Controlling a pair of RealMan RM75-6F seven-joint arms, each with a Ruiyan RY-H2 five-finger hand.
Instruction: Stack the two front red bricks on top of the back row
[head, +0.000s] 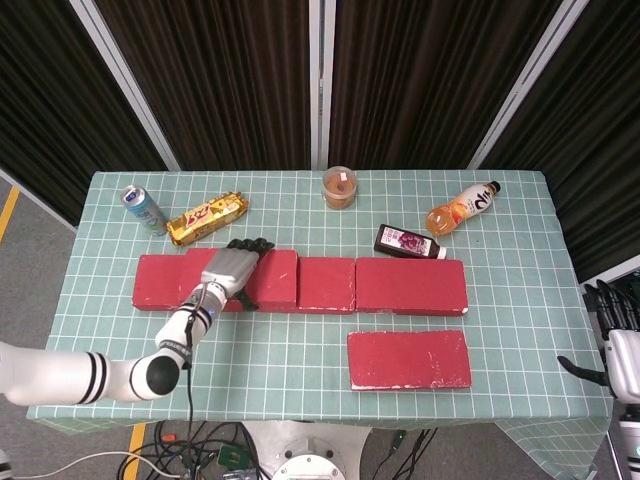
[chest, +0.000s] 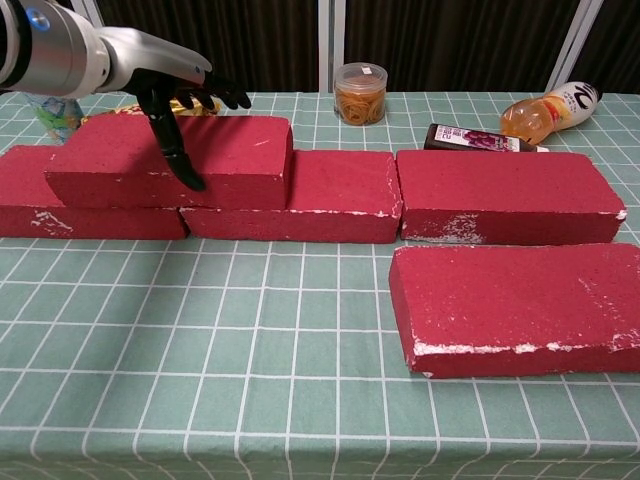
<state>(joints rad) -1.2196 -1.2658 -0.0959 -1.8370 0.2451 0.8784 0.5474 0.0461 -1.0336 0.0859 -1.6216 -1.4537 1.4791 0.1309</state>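
The left hand (chest: 170, 95), fingers spread, holds nothing above the stacked brick (chest: 170, 160).

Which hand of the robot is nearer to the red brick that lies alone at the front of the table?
The right hand is nearer, off the table edge to the right of the front brick. The left hand is over the stacked brick, back-left.

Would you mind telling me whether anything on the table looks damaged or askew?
The front brick has chipped, whitish lower edges, as does the back row. The orange drink bottle and dark bottle lie on their sides.
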